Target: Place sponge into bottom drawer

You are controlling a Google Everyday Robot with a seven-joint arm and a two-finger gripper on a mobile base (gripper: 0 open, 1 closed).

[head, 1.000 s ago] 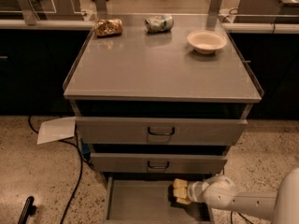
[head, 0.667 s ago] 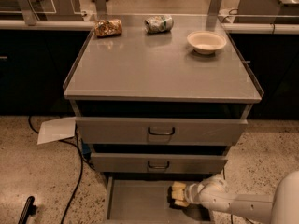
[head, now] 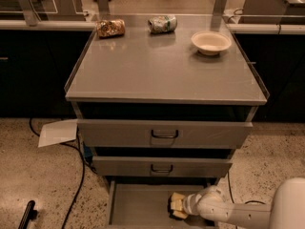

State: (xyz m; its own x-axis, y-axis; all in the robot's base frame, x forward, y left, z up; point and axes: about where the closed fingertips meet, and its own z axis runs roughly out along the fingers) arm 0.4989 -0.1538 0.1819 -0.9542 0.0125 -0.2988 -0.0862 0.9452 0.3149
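The bottom drawer [head: 138,206] is pulled open under the cabinet, its flat grey floor showing. My gripper [head: 177,207] reaches in from the lower right on a white arm and sits low over the right part of the drawer floor. It is shut on the pale yellow sponge [head: 175,203], which shows as a yellowish block at the gripper's tip, inside the drawer's outline. I cannot tell whether the sponge touches the floor.
The top drawer [head: 164,134] and middle drawer [head: 162,167] stand slightly out above the gripper. On the cabinet top are a white bowl [head: 210,42] and two cans lying on their sides. A paper sheet [head: 58,132] and a black cable [head: 76,175] lie on the floor to the left.
The gripper with the sponge has shifted a little to the left over the drawer floor. Nothing else has moved.
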